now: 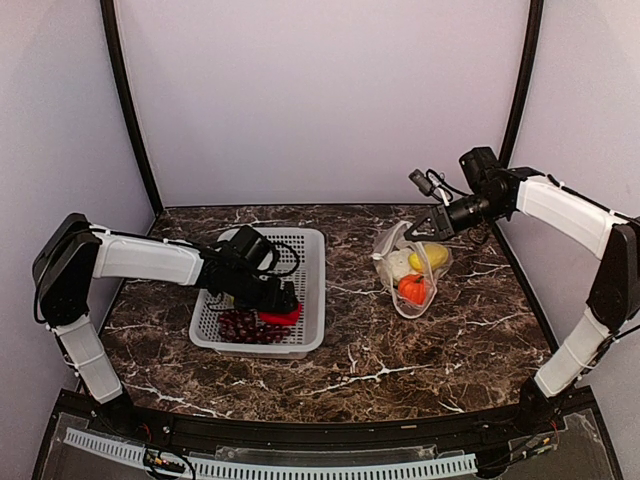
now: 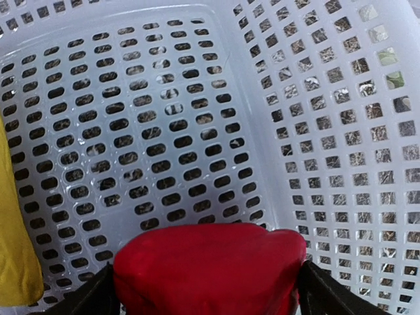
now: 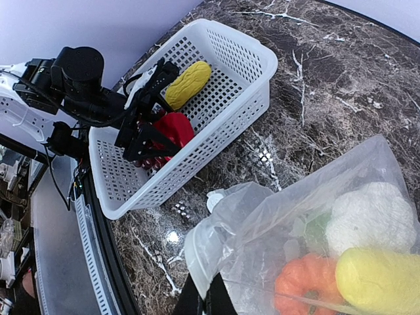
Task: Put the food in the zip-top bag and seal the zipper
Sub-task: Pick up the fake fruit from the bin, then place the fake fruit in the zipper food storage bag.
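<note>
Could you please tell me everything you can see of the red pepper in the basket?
The red pepper is a smooth, matte red toy with rounded lobes, plastic or rubber by its look. It sits low in the pale perforated basket, next to the dark grape bunch. The left gripper straddles it, one finger close against each flank; whether they press it cannot be told.
</note>
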Motion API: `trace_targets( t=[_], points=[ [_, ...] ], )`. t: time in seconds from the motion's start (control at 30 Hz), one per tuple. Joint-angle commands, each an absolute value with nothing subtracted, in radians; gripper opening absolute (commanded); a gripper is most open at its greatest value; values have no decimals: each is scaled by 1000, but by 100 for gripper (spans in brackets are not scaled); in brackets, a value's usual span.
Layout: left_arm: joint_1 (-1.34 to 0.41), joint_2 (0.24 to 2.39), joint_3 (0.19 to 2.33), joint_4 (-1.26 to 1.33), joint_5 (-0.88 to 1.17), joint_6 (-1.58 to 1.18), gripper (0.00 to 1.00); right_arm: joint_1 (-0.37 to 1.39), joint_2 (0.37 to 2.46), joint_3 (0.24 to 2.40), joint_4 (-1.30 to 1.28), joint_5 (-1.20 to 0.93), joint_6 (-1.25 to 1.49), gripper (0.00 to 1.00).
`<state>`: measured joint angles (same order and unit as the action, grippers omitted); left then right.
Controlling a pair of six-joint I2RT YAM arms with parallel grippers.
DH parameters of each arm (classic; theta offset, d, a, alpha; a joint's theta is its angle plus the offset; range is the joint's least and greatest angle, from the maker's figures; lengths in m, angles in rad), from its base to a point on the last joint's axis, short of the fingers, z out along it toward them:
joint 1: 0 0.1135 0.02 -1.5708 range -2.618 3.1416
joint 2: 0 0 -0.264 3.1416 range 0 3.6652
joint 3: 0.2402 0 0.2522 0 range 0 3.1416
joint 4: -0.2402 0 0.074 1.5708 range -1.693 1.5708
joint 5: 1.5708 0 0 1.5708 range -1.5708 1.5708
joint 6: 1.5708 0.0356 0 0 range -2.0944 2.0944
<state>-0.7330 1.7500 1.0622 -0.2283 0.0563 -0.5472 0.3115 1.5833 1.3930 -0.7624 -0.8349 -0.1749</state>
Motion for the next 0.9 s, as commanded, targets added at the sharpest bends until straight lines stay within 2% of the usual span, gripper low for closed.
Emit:
trace_targets(
  t=[0.0, 0.13, 0.37, 0.67, 0.87],
  points=[
    [-729, 1755, 1061, -220, 89, -555, 83, 310, 1563, 1384, -742, -853, -181, 0],
    [-729, 1722, 1040, -190, 90, -541, 66, 310, 1560, 1382, -743, -850, -181, 0],
    [-729, 1612, 1034, -207, 75, -525, 52, 310, 1555, 1386, -745, -848, -177, 0],
    [-759, 1354, 1032, -137, 49, -491, 50, 310, 1559, 1451, -803, -845, -163, 0],
    [-900, 1336, 1097, -28, 15, -405, 49, 310, 1566, 1518, -843, -849, -134, 0]
  ],
)
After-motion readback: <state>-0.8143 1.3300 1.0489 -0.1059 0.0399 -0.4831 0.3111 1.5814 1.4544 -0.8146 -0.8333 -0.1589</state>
